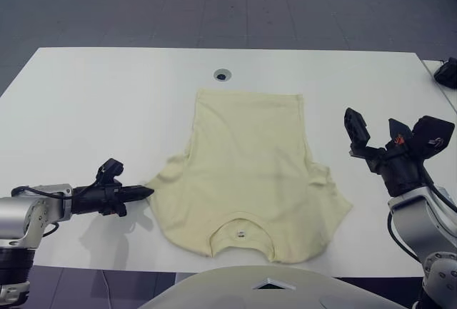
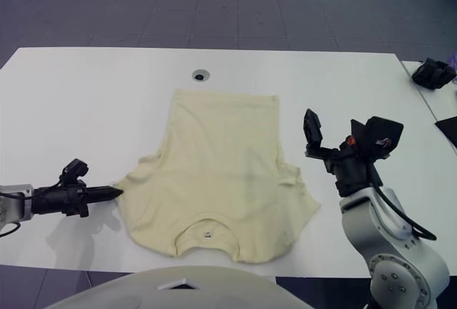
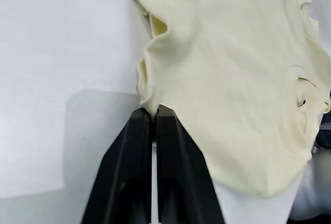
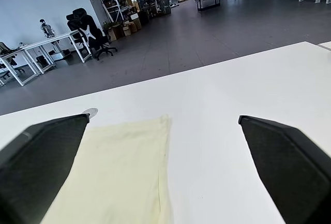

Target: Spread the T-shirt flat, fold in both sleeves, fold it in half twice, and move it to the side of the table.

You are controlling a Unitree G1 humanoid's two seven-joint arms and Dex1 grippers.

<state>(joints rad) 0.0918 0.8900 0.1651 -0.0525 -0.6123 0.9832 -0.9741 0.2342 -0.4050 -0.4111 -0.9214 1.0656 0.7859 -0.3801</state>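
Observation:
A pale yellow T-shirt [image 1: 246,159] lies on the white table [image 1: 86,109], collar toward me and hem at the far side, with both sleeves rumpled. My left gripper [image 1: 146,192] rests low on the table at the tip of the shirt's left sleeve. In the left wrist view its fingers [image 3: 170,151] are pressed together, with the sleeve edge [image 3: 147,87] pinched at their tips. My right gripper [image 1: 393,138] hangs above the table to the right of the shirt, open with nothing between its fingers. The right wrist view looks past those fingers [image 4: 289,157] to the shirt's hem corner [image 4: 129,157].
A round cable hole [image 1: 222,75] sits in the table just beyond the shirt's hem. A black object [image 2: 432,73] lies on a neighbouring surface at the far right. Bare tabletop stretches to the left and right of the shirt.

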